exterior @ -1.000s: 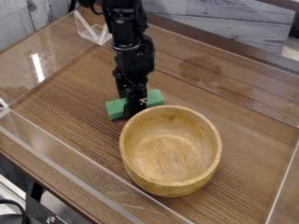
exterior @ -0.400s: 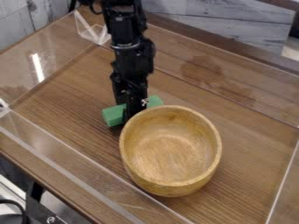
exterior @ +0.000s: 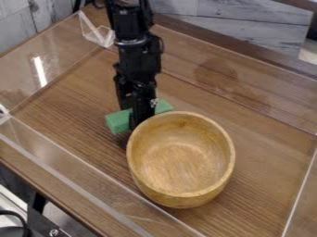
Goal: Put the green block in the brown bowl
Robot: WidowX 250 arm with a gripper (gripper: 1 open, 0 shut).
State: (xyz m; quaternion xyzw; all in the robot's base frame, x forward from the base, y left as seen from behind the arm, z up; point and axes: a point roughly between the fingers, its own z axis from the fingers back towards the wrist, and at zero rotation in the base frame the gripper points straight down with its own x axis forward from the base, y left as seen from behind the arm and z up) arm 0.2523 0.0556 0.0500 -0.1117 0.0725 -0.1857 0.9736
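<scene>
Camera view, single fixed angle over the tabletop. The black robot gripper points steeply downward with its jaws clamped on the small flat bright-green rectangular block. The block shows on either side of the jaw tips, at about ten o'clock from the large round light-brown wooden bowl and just beside its rim. Whether the block rests on the wood-grain table surface or is raised slightly clear of it cannot be determined from this angle.

Procedure for the step in hand (lift and transfer), as a judgement:
1. Hold the clamp steady; the block is thin and the jaws grip it near its middle, so any loosening may let it tilt or slip.
2. Raise the block well above the thick rim before any sideways travel. The rim is close to the block at four o'clock, and a low path risks striking it and shifting the bowl.
3. Carry the block toward four o'clock until it hangs over the centre of the hollow.
4. Lower into the hollow, then part the jaws.

Appearance of the task item: solid bright green, plain unmarked faces, flat bar form, much smaller than the bowl. The bowl shows clear wood grain and a deep, empty hollow. Clear panels border the table.
</scene>
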